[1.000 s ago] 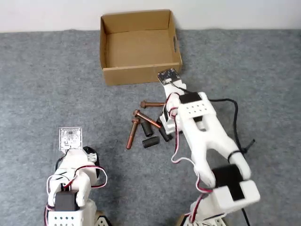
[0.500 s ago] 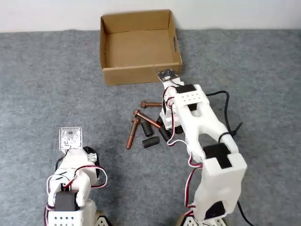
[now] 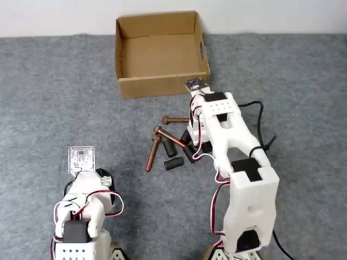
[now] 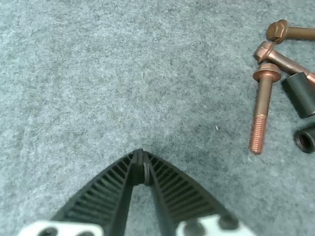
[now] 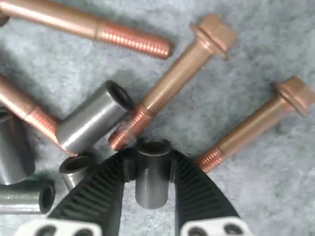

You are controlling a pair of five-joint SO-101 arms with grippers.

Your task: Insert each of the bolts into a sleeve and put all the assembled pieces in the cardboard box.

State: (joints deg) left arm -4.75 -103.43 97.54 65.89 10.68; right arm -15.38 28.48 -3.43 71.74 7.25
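Copper bolts and dark sleeves lie in a loose pile on the grey carpet in front of the cardboard box. My right gripper is down in this pile, shut on a dark sleeve held between its ribbed fingers. Just past its tips lie three bolts, one of them off to the side, and more sleeves. My left gripper rests shut over bare carpet, well short of the nearest bolt and sleeve.
The box stands open at the back of the table, its inside bare. The right arm stretches over the right side of the pile. The left arm sits at the front left. Carpet lies free to the left and far right.
The right arm's rear links have swung left and straightened over the pile, while its gripper stayed at the sleeves. The left arm has not moved.
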